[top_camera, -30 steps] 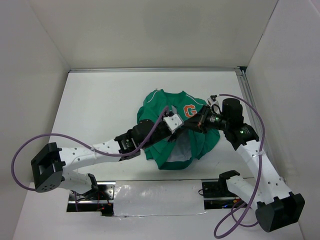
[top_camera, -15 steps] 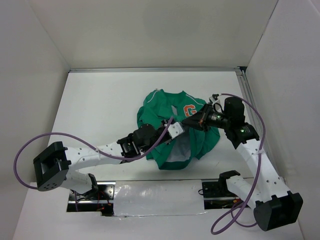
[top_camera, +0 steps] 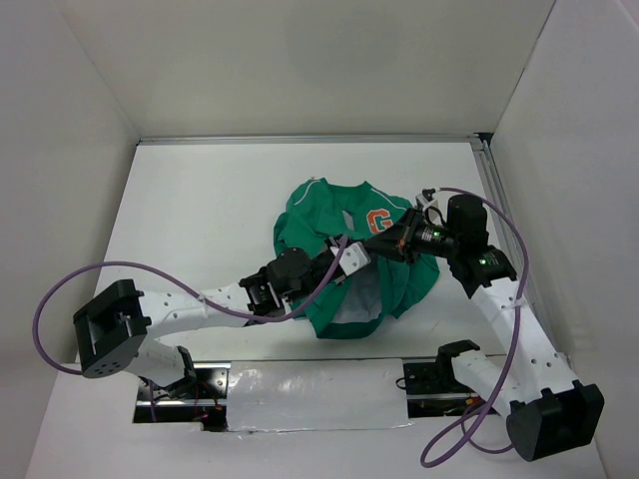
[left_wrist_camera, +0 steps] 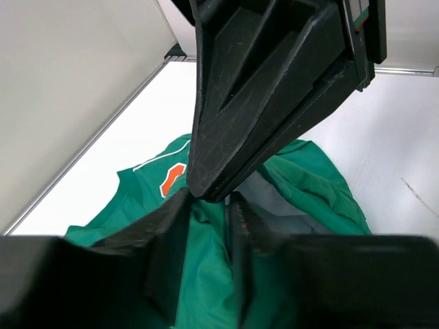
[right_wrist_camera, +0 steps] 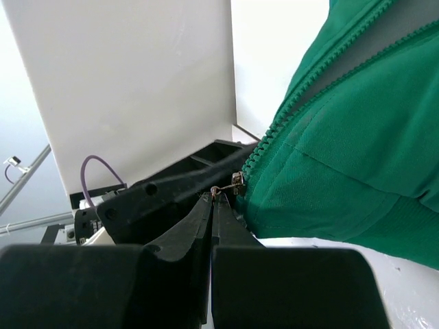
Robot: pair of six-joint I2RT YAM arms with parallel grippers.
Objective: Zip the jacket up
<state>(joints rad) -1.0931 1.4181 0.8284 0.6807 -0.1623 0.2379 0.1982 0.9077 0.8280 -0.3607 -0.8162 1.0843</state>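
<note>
The green jacket (top_camera: 324, 225) lies crumpled mid-table, with its orange G patch (top_camera: 378, 221) up and its pale lining (top_camera: 354, 309) showing at the near side. My left gripper (top_camera: 367, 251) meets my right gripper (top_camera: 385, 246) over the jacket's front. In the left wrist view my left gripper (left_wrist_camera: 208, 209) is closing on the jacket's (left_wrist_camera: 315, 178) front edge, with the right gripper (left_wrist_camera: 274, 82) just above it. In the right wrist view my right gripper (right_wrist_camera: 211, 199) is shut on the metal zipper pull (right_wrist_camera: 218, 189). The slider (right_wrist_camera: 236, 181) sits at the low end of the open teeth.
White walls enclose the table on three sides. A metal rail (top_camera: 489, 190) runs along the right edge. Purple cables (top_camera: 499, 230) loop off both arms. A foil-taped strip (top_camera: 310, 384) lies between the arm bases at the near edge.
My left gripper has slid slightly nearer and to the right on the jacket, and its forearm has swung right. The right gripper has hardly moved.
</note>
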